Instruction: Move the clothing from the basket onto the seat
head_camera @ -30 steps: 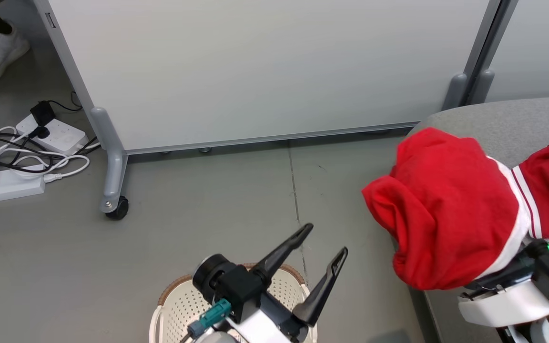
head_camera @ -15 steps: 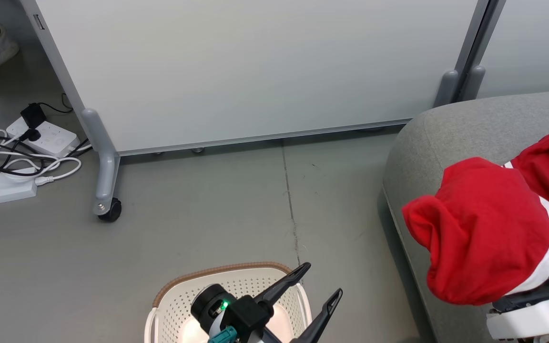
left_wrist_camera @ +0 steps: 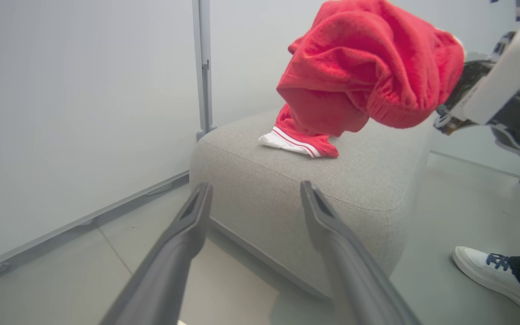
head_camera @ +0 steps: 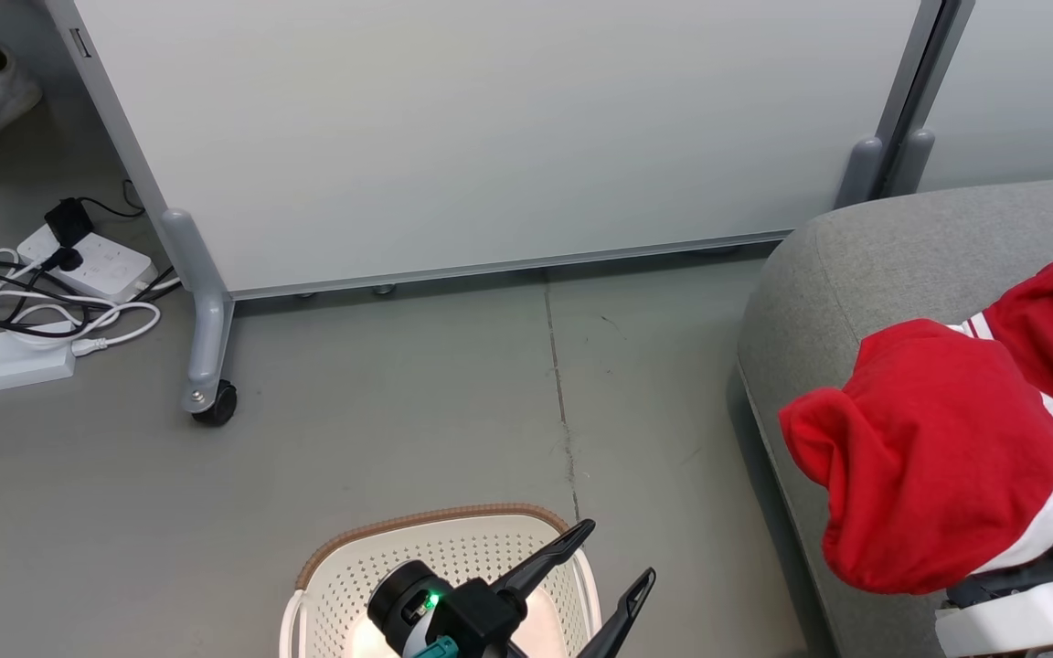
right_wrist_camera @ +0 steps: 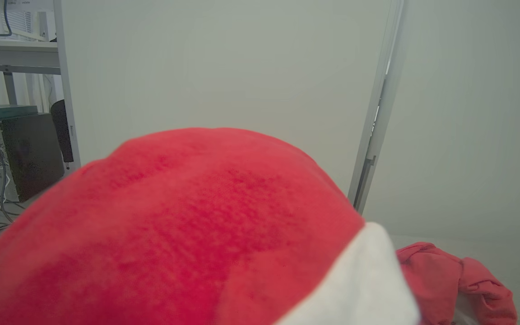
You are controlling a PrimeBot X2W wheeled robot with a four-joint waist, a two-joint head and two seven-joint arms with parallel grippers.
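Your left gripper's [head_camera: 618, 549] fingers stand apart with nothing between them, above the basket [head_camera: 440, 517], which the bottom edge cuts off and the arm partly covers. Your right gripper [left_wrist_camera: 463, 81] is buried under the clothing [head_camera: 933, 457], its fingers shut on it. That red bundle hangs above the seat [head_camera: 856, 265], near its rounded end. A white-trimmed striped end [left_wrist_camera: 294, 143] touches the grey cushion, though whether it belongs to the lifted piece is unclear. A second red garment [right_wrist_camera: 454, 275] lies crumpled on the seat, partly hidden behind the bundle.
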